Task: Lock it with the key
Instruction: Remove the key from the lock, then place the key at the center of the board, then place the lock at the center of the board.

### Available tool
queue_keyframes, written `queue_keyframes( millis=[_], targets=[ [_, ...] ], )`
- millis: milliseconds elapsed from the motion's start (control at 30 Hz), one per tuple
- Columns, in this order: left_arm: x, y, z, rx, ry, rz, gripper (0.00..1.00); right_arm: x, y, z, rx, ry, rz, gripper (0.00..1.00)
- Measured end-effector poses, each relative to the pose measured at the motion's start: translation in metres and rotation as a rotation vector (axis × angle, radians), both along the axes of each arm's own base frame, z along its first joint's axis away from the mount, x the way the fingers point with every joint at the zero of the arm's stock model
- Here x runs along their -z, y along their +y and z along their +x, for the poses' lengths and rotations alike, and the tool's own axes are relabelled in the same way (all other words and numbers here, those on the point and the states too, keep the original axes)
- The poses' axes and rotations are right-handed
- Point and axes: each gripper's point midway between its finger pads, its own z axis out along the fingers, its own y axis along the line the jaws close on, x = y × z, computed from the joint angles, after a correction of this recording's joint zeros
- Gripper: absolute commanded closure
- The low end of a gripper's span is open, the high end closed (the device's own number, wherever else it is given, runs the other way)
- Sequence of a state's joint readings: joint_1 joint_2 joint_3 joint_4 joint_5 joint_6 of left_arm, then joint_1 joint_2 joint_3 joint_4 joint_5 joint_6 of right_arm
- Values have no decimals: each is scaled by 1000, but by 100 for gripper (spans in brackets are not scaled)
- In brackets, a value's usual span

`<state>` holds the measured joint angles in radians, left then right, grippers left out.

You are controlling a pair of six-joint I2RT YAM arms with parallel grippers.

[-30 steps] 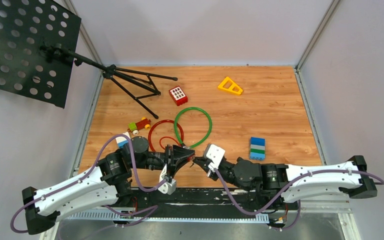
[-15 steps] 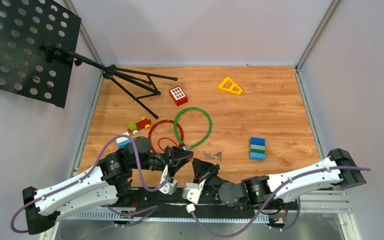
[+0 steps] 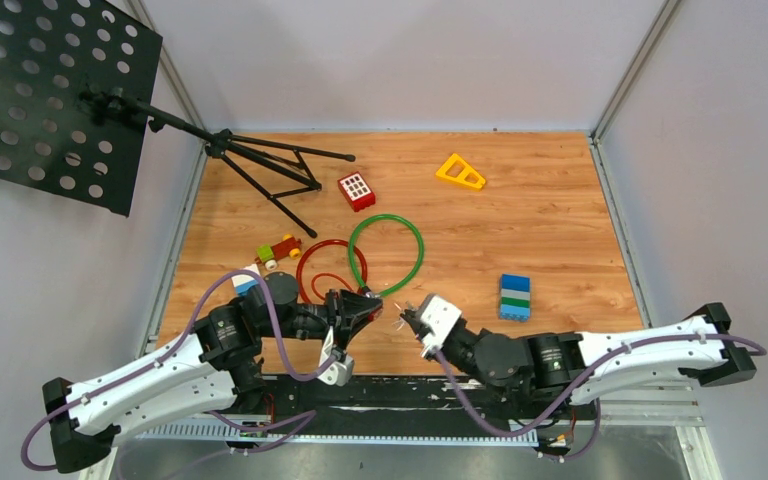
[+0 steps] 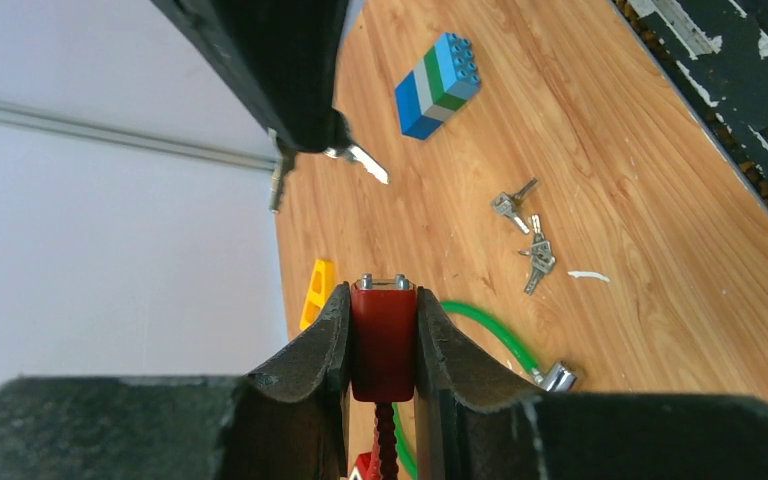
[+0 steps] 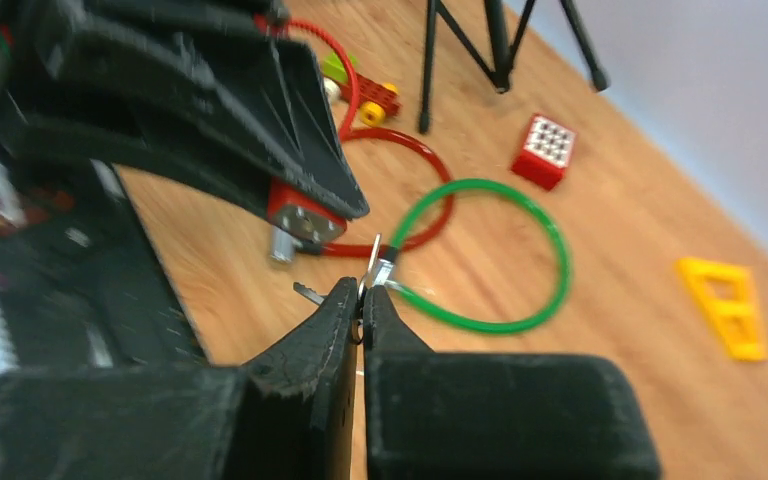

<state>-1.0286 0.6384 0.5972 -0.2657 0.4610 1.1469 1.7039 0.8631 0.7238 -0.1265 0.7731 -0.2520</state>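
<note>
My left gripper (image 3: 367,302) clamps the red cable lock (image 4: 382,340); my right gripper (image 5: 362,296), just right, pinches a key (image 4: 358,157). Insertion step: next, line the key up with the lock.

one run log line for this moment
left gripper: shut on red cable lock | right gripper: shut on key | key apart from lock, not inserted | spare keys on table

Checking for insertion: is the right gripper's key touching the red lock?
Apart. The left wrist view shows bare wood table between the key and the red lock clamped in the left gripper.
</note>
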Motion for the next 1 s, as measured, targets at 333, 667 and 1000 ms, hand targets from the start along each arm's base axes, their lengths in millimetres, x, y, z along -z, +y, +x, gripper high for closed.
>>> queue_keyframes(
  millis=[333,667,1000],
  targets=[
    [3,2,1,-11,8,11,100,10,4,-11,5,246,133,100],
    [-2,1,6,-65,74,-25,100,49,-52,68,338,340,51,85],
    [-11,0,12,-124,141,-77,93,91,-127,123,675,602,120,1]
  ],
)
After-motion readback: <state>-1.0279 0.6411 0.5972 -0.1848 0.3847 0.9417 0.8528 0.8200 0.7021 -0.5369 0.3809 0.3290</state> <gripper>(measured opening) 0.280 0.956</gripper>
